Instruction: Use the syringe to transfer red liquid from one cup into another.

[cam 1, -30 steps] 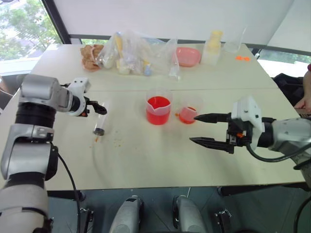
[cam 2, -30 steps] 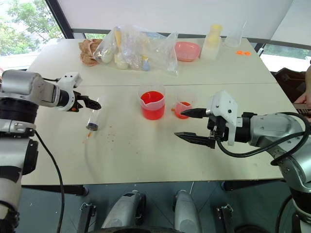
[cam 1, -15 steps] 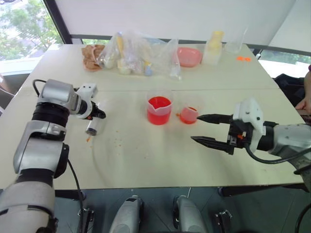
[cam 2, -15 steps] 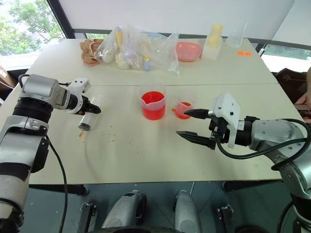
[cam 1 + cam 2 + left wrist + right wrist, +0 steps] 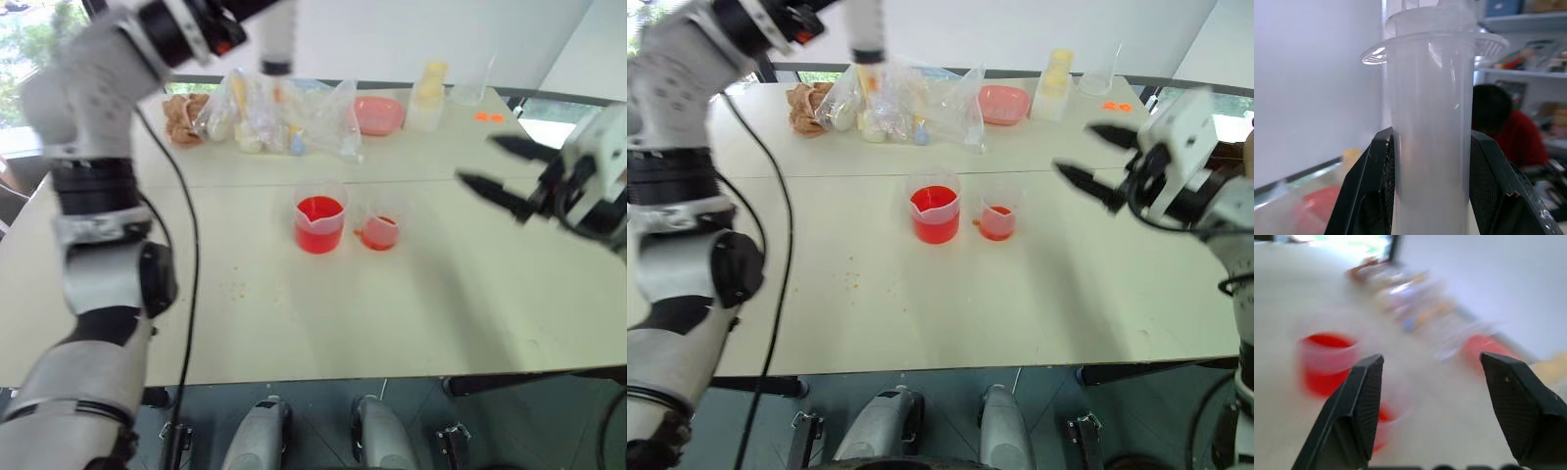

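Your left gripper [image 5: 1431,196] is clamped on the syringe [image 5: 865,29] barrel, held high above the table's [image 5: 411,313] far side, long axis near vertical, tip down. The beaker [image 5: 319,222] of red liquid [image 5: 318,210] sits below, nearer you and toward your right; the small cup [image 5: 380,232] stands just beside it. Your right gripper [image 5: 502,174] hovers spread and empty, well to the right of both cups.

Silver arms, black cables, joints
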### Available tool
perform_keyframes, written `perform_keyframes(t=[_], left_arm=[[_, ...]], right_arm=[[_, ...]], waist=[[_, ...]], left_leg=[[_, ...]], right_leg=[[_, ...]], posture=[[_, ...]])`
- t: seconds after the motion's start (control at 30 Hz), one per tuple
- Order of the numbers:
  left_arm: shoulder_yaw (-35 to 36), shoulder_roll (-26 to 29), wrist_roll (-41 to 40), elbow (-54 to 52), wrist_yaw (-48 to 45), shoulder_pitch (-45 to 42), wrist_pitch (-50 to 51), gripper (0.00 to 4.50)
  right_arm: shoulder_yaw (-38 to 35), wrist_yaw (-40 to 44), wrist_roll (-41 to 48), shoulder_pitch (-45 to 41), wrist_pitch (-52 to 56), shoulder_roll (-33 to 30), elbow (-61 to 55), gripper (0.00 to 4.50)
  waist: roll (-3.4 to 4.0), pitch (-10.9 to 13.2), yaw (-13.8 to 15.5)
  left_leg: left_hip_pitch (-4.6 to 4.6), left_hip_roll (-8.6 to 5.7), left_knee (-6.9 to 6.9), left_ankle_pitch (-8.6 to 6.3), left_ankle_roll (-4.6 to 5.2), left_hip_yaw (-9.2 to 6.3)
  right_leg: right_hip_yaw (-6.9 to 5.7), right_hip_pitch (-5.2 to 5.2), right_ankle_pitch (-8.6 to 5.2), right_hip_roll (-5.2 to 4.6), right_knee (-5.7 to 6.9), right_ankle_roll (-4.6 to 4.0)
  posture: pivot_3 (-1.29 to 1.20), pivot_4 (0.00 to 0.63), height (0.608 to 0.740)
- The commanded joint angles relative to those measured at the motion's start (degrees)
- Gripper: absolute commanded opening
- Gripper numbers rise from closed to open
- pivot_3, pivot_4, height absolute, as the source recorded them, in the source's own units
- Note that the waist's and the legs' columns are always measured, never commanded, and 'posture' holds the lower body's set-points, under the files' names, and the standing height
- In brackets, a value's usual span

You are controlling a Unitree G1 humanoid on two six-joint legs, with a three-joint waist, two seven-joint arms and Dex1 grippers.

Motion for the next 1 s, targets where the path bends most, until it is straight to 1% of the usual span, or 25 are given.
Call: perform_keyframes(t=[0.03,0.2,0.33,0.5,0.7,1.0], left_arm=[[-2.1,-2.99,1.86,3.18,-2.9,1.52,-8.38,1.44],[-5.43,-5.96,6.47,13.52,-7.1,3.44,-19.3,1.44],[-7.36,-6.81,8.7,17.17,-10.41,5.12,-23.86,1.44],[-8.6,-7.42,10.18,18.46,-12.43,7.04,-26.1,1.44],[-9.37,-7.6,11.81,19.37,-13.03,9.0,-28.28,1.44],[-10.28,-7.72,11.4,12.53,-13.46,13.95,-26.93,1.44]], right_arm=[[3.34,-3.15,-5.35,-7.17,-6.55,2.87,4.01,3.26],[9.2,-3.44,-12.48,-13.78,-13.64,5.94,9.12,3.26],[11.95,-3.21,-14.69,-17.78,-17.2,9.06,11.58,3.26],[15.76,-3.01,-18.82,-21.93,-21.81,12.49,15.65,3.26],[18.19,-0.62,-20.06,-24.06,-24.93,15.81,20.31,3.26],[20.57,1.2,-22.31,-26.17,-30.18,19.86,27.08,3.26]], waist=[[-0.03,0.02,-0.45],[-0.03,0.03,-1.19],[-0.03,0.03,-1.12],[-0.03,0.04,-1.04],[-0.02,0.04,-1.14],[-0.02,0.05,-1.2]], left_leg=[[0.0,0.01,0.02,0.03,-0.04,0.01],[-0.08,-0.01,0.03,0.03,-0.02,0.12],[-0.1,-0.01,0.02,0.0,0.03,0.15],[-0.15,-0.02,0.03,0.0,0.04,0.1],[-0.14,-0.02,0.03,-0.01,0.05,0.07],[-0.14,-0.02,0.02,0.0,0.04,-0.1]], right_leg=[[0.0,-0.02,0.02,0.03,0.03,-0.03],[0.01,-0.13,0.04,0.02,0.09,-0.06],[0.01,-0.15,0.03,0.01,0.05,-0.05],[0.0,-0.17,0.03,0.0,0.04,-0.05],[0.0,-0.17,0.03,0.01,0.05,-0.05],[0.0,-0.18,0.03,0.02,0.07,-0.05]], posture=[[0.0,0.15,0.74],[0.0,0.15,0.74],[0.0,0.15,0.74],[0.0,0.15,0.74],[0.0,0.15,0.74],[0.0,0.15,0.74]])
